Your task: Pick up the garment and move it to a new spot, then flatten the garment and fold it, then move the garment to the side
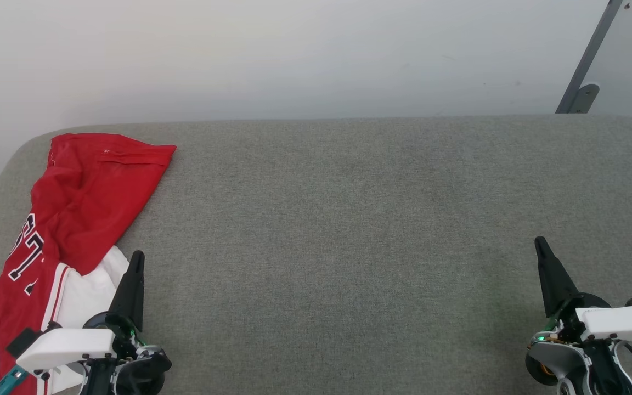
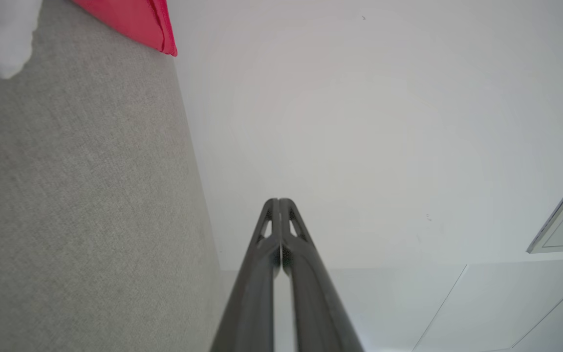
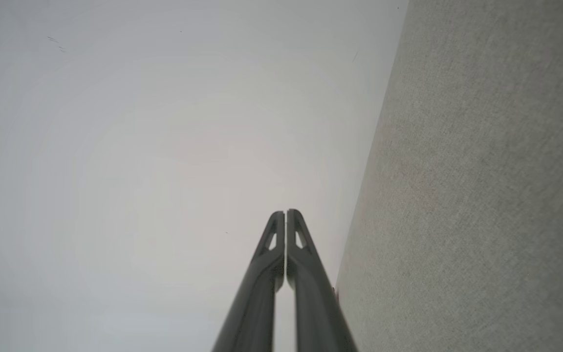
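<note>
Jersey T-shirt [image 1: 80, 203], red with a white sleeve, lying rumpled and lengthwise on the grey fabric-topped counter [image 1: 349, 219] — just to the outer side of the left hand [image 1: 137, 257] and reaching ahead of its tips, well apart from the right hand [image 1: 540, 242]. Both hands are pressed fully closed and hold nothing. Judged stage: no flattening or neat fold is evident — pick-up, spreading, folding and setting aside all appear outstanding.

A grey fabric-covered surface [image 1: 349, 219] with rounded far corners spreads wide. Behind its far edge rises a plain white wall [image 1: 294, 55]. Above its far right corner, a slanted grey metal strut [image 1: 591, 52] runs up that wall.
</note>
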Robot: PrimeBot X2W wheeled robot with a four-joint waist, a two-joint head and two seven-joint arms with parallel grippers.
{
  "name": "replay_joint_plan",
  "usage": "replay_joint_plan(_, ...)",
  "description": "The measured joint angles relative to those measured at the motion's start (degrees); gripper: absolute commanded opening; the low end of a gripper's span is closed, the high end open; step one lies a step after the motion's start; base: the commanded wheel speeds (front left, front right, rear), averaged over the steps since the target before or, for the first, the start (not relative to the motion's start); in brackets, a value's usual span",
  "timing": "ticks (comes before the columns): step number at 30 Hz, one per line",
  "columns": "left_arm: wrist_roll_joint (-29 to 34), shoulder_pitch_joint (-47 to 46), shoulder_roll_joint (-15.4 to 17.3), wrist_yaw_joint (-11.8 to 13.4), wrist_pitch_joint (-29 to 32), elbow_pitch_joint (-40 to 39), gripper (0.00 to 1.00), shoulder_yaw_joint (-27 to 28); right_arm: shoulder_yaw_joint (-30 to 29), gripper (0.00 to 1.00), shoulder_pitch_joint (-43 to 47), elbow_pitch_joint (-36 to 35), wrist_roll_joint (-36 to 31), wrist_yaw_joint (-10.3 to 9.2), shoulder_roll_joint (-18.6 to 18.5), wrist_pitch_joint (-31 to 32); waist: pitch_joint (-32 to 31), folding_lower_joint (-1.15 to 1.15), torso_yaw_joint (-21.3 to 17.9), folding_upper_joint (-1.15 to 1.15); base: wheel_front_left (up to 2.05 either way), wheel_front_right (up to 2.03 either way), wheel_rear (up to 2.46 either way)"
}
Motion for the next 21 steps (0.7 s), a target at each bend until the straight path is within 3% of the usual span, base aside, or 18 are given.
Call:
replay_joint_plan(11, 0.0, 0.0, 0.0, 0.0, 0.0, 0.0, 0.00, 0.0, 0.0, 0.00, 0.0, 0.0, 0.0, 0.00, 0.0, 0.0, 0.0, 0.00, 0.0, 0.00, 0.00, 0.00, 0.00)
replay_joint_plan(12, 0.0, 0.0, 0.0, 0.0, 0.0, 0.0, 1.00, 0.0, 0.0, 1.00, 0.0, 0.0, 0.0, 0.00, 0.0, 0.0, 0.0, 0.00, 0.0, 0.00, 0.00, 0.00, 0.00)
replay_joint_plan(21, 0.6, 2.0, -0.5, 0.0, -0.7, 2.4, 1.00, -0.2, 0.2, 1.00, 1.6, 2.9, -0.1, -0.07, 0.2, -0.3, 0.0, 0.00, 0.0, 0.00, 0.00, 0.00, 0.00)
